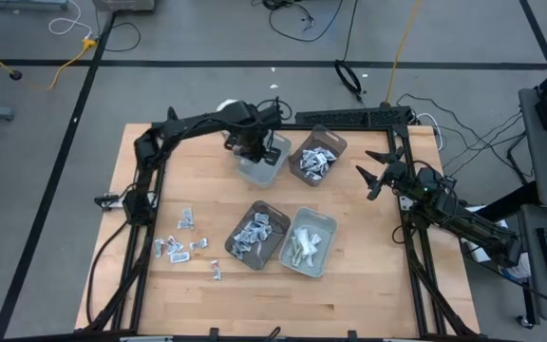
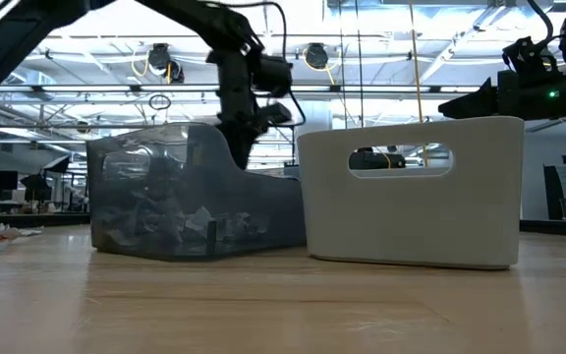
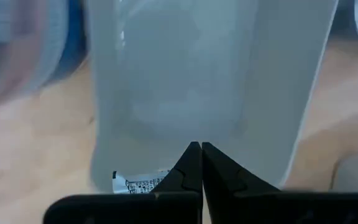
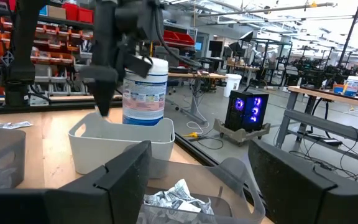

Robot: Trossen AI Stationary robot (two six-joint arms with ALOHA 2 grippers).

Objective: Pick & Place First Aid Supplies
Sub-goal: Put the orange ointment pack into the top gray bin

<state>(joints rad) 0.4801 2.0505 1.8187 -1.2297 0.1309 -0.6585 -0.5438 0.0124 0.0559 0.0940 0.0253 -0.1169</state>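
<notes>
Left arm stretched from the table's left edge across to the far middle, elbow raised, wrist bent down. Left gripper (image 1: pixel 248 150) lowered over the pale far tray (image 1: pixel 264 169), fingers (image 3: pixel 194 168) pressed fully together with a small printed packet between them. The packet (image 3: pixel 138 182) held above that tray's floor, sticking out beside the fingertips. White tub (image 4: pixel 145 90) standing just behind the same tray.

Right arm reaching in from the table's right edge, forearm low, wrist lifted. Right gripper (image 1: pixel 380 171) hovering above bare table (image 1: pixel 349 294) to the right of the far brown tray (image 1: pixel 335 144), jaws spread wide and empty.

Supplies in four places:
- loose packets (image 1: pixel 180 242) scattered on the wood near the front left
- a crumpled silvery heap (image 1: pixel 313 160) in the far brown tray
- a pile (image 1: pixel 252 233) in the near brown tray (image 1: pixel 275 211)
- pale strips (image 1: pixel 306 243) in the near grey tray (image 1: pixel 326 222)

Seen level from the table top: near brown tray on the left, near grey tray on the right, the left arm dropping behind them.
</notes>
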